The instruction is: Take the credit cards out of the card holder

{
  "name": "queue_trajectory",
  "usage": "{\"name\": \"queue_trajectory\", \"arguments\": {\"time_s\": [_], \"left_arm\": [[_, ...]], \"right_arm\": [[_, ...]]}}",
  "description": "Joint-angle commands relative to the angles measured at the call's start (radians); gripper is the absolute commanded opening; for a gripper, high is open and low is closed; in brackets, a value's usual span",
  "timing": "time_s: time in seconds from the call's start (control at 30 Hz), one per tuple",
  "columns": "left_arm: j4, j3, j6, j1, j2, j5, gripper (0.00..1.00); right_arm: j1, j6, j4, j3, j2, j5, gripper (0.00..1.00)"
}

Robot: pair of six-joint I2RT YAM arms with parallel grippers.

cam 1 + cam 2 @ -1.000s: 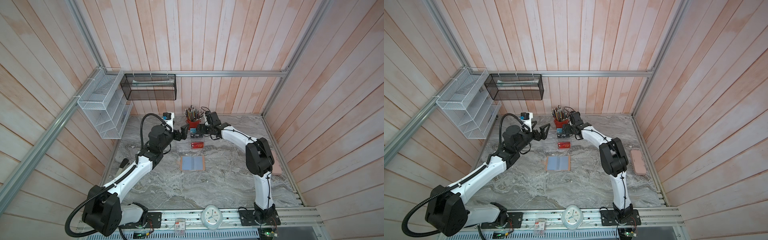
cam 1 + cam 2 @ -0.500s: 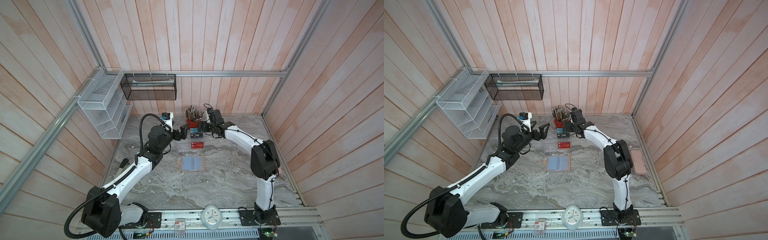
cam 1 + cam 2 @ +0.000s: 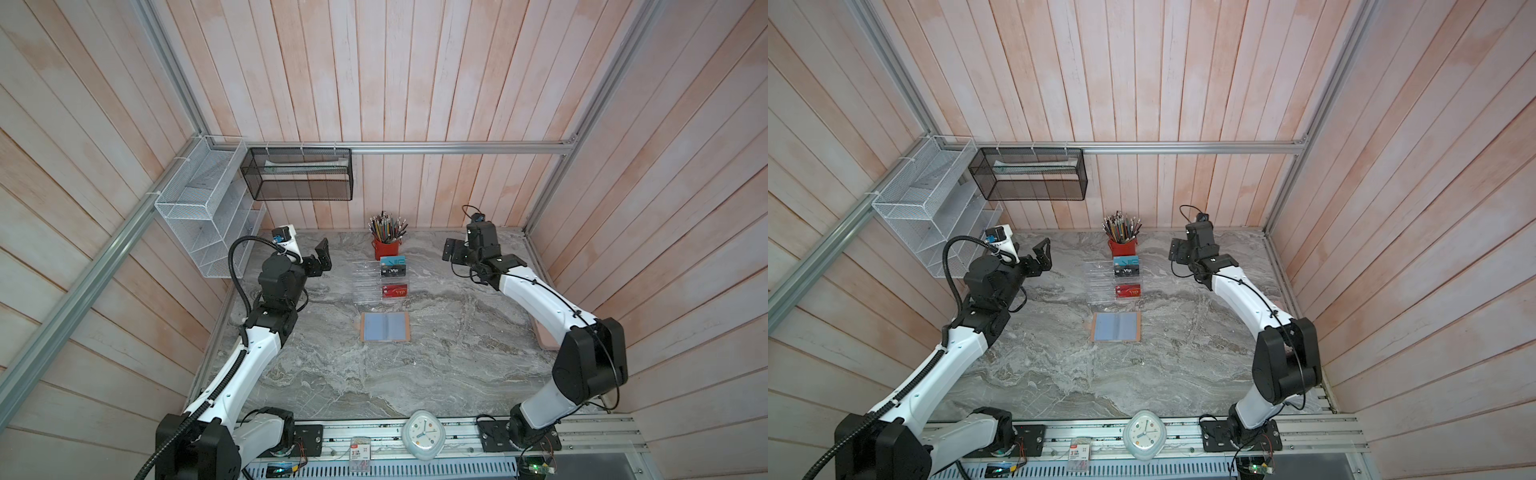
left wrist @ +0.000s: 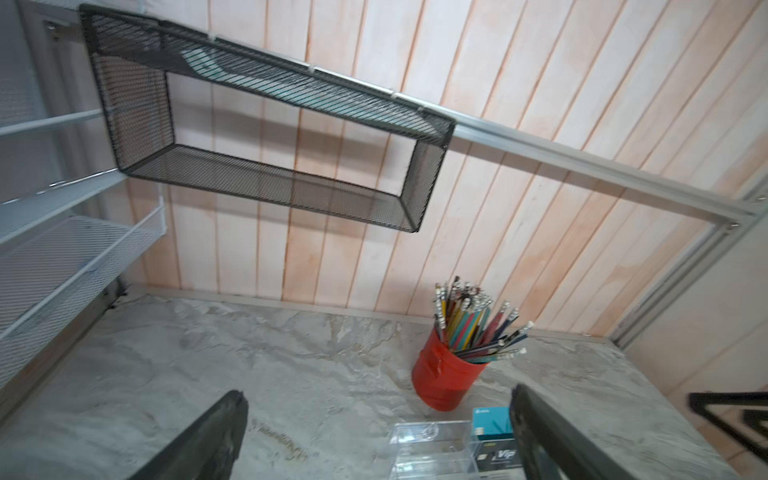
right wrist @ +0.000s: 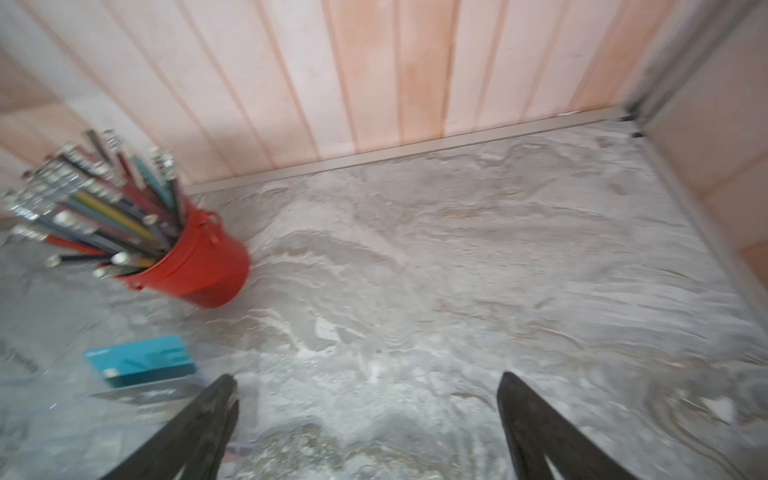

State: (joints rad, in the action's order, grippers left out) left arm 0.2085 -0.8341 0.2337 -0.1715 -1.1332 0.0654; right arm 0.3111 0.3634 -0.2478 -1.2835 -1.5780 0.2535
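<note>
Close to the middle of the counter (image 3: 436,374), the card holder (image 3: 385,327) lies open and flat. Its long side runs along the front edge, and its fold points from front to back. Its pale blue pockets look empty. A little past it stands a clear rack (image 3: 365,284), and the cards are in the right half of it. The red card (image 3: 395,291) is on a low step, then comes the black card (image 3: 393,271), then the teal card (image 3: 392,261) at the back. Each one stands on its long edge, which runs the same way as the front edge. Behind the rack, near the far edge, is a red cup (image 3: 386,249) full of pencils. The left jaws, on the left arm (image 3: 266,345), hang off to one side of the rack, wide open and holding nothing. The right jaws, on the right arm (image 3: 536,299), hang off to the other side, wide open and empty too. The card holder sits between the two, closer to the front edge than both, and neither arm looks clearly nearer to it. All three cards are out, so I think the job is done and no more grabbing is needed.
</note>
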Motion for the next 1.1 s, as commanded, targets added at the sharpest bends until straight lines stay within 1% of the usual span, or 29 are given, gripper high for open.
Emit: {"name": "queue_trajectory", "arguments": {"time_s": [0.0,0.07,0.13,0.2,0.27,0.3,0.4,0.5,0.6,0.73,0.87,0.93,1.0,1.07], "left_arm": [[-0.026,0.053,-0.067,0.035,0.03,0.117,1.0],[-0.013,0.091,-0.068,0.064,0.033,0.171,1.0],[0.017,0.137,-0.069,0.093,0.043,0.185,1.0],[0.087,0.199,-0.08,0.12,0.041,0.236,1.0],[0.14,0.247,-0.077,0.159,0.026,0.225,1.0],[0.191,0.279,-0.09,0.169,0.011,0.219,1.0],[0.283,0.34,-0.097,0.188,-0.055,0.218,1.0],[0.37,0.391,-0.094,0.197,-0.132,0.203,1.0],[0.429,0.414,-0.084,0.204,-0.187,0.211,1.0],[0.528,0.439,-0.092,0.207,-0.233,0.189,1.0],[0.605,0.446,-0.08,0.233,-0.3,0.134,1.0],[0.644,0.445,-0.069,0.251,-0.336,0.088,1.0],[0.592,0.419,-0.071,0.253,-0.341,0.077,1.0],[0.605,0.423,-0.074,0.253,-0.344,0.065,1.0]], "right_arm": [[-0.064,0.006,0.01,0.102,0.065,0.143,0.98],[-0.129,0.011,0.036,0.169,0.112,0.144,0.98],[-0.177,0.005,0.09,0.25,0.16,0.188,0.98],[-0.192,-0.057,0.235,0.382,0.226,0.286,0.98],[-0.194,-0.139,0.441,0.533,0.286,0.354,0.98],[-0.198,-0.168,0.539,0.589,0.308,0.375,0.98],[-0.21,-0.226,0.733,0.725,0.319,0.397,0.98],[-0.222,-0.262,0.812,0.772,0.26,0.438,0.98],[-0.223,-0.279,0.898,0.806,0.198,0.447,0.98],[-0.225,-0.3,1.03,0.855,0.163,0.375,0.98],[-0.225,-0.342,1.094,0.884,0.12,0.38,0.98],[-0.22,-0.363,1.125,0.894,0.112,0.376,0.98],[-0.221,-0.385,1.22,0.937,0.123,0.321,0.98],[-0.223,-0.398,1.222,0.942,0.128,0.32,0.98]]}}
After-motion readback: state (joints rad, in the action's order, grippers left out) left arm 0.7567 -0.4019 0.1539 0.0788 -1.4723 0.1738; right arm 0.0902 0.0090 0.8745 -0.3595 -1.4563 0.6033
